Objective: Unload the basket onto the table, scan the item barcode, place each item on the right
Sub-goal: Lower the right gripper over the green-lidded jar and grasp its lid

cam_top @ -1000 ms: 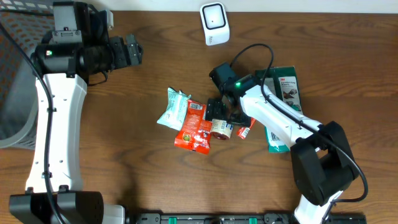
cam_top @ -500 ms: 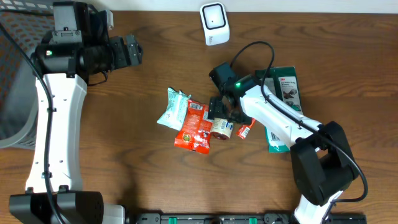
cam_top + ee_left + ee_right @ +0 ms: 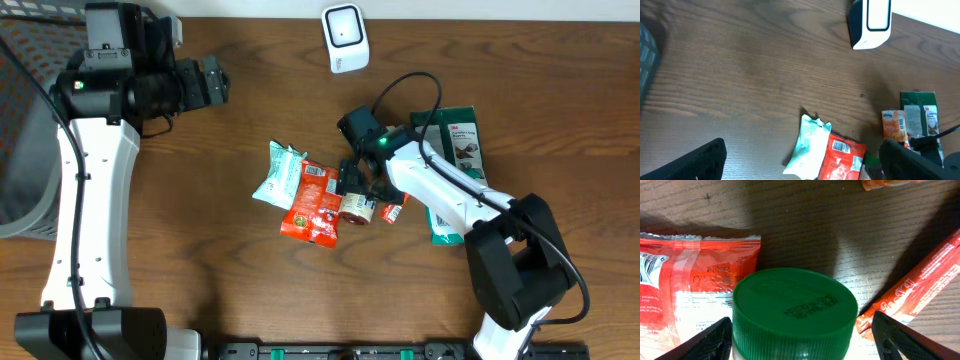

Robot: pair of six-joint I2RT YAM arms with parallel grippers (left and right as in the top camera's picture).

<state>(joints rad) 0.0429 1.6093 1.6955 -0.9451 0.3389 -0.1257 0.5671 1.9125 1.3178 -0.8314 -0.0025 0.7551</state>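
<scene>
The task is at its start. Closest in, the right arm's fingers (image 3: 695,347) are spread to either side of the green-lidded jar (image 3: 795,312). There is a clear gap on one side, and the other finger sits just beside the lid rim. I judge they aren't pinching it yet. The jar rests on the counter (image 3: 200,250) in the middle of the pile, so the grasp, the lift and the pass in front of the scanner are all left to do.

Just beside the jar lie a red snack packet (image 3: 312,205) on one side and a red stick sachet (image 3: 395,210) on the other. A pale green packet (image 3: 275,173) sits beyond the red one, so watch you don't drag a neighbour along. The white scanner (image 3: 343,37) stands well apart at the far edge. The left arm's fingers (image 3: 685,162) hang wide open over bare wood, holding nothing.

The jar's lid is smooth, round and dark green, with a small stamped code on top. That looks like a lot mark, not a barcode. A red and white label shows on the body, but you can't see any barcode from here.
</scene>
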